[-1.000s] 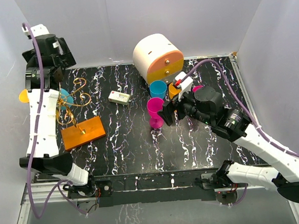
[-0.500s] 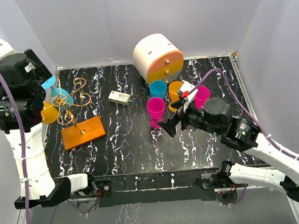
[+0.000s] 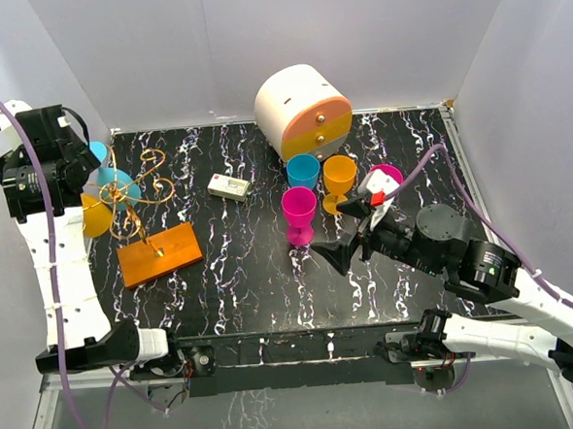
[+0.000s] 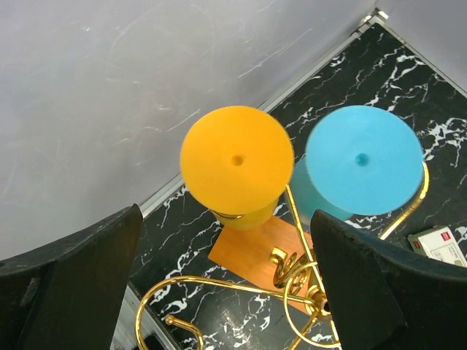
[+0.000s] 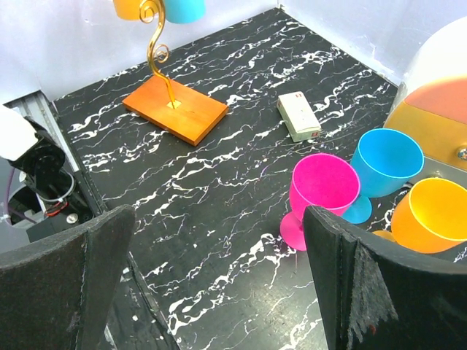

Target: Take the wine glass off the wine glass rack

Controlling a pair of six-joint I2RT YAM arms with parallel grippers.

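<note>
Left gripper (image 4: 226,219): released, above wine glass rack (image 3: 159,251) | right gripper (image 5: 219,211): released, above tabletop (image 3: 252,285) | hanging inverted: orange wine glass (image 4: 237,164), blue wine glass (image 4: 363,160)

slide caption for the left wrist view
Open left gripper facing an orange glass and blue glass hanging on the rack.

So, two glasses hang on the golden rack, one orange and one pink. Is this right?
Not quite. The second hanging glass is blue, not pink; the orange glass does hang beside it on the rack. The left wrist view shows both.
</note>
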